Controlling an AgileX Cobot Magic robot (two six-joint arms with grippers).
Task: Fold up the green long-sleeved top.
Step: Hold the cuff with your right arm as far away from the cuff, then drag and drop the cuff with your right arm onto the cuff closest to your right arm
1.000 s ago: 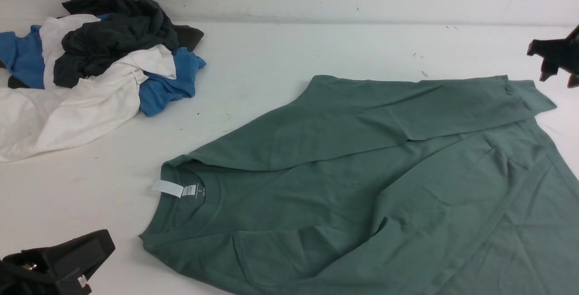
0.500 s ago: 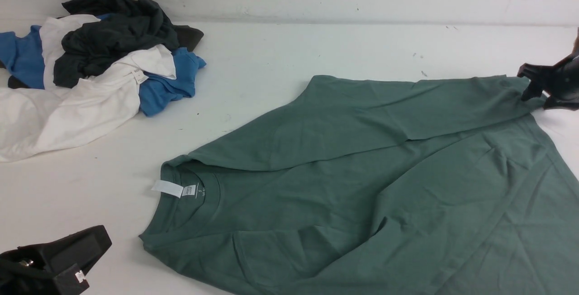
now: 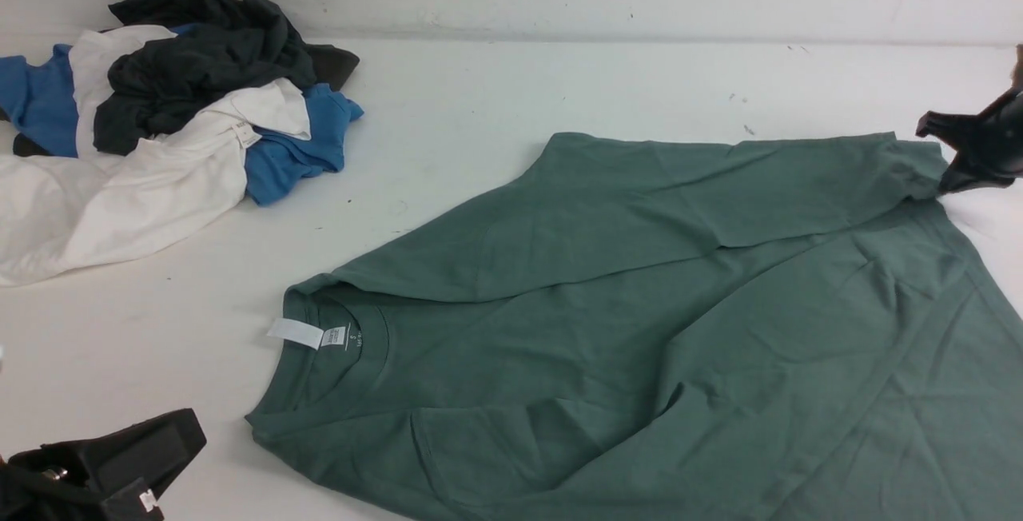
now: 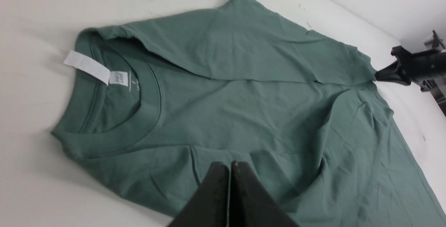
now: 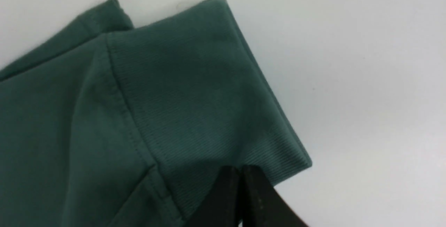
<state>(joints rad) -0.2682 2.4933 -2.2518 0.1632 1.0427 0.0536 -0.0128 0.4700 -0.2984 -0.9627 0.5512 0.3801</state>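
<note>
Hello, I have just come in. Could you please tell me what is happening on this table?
The robot is folding a green long-sleeved top. Its right gripper is closed on the edge of the cloth at the far right. The left gripper is shut too, but it seems to hold nothing. The top lies spread out and wrinkled, not yet folded into shape. Other clothes lie in a pile at the far left.
</note>
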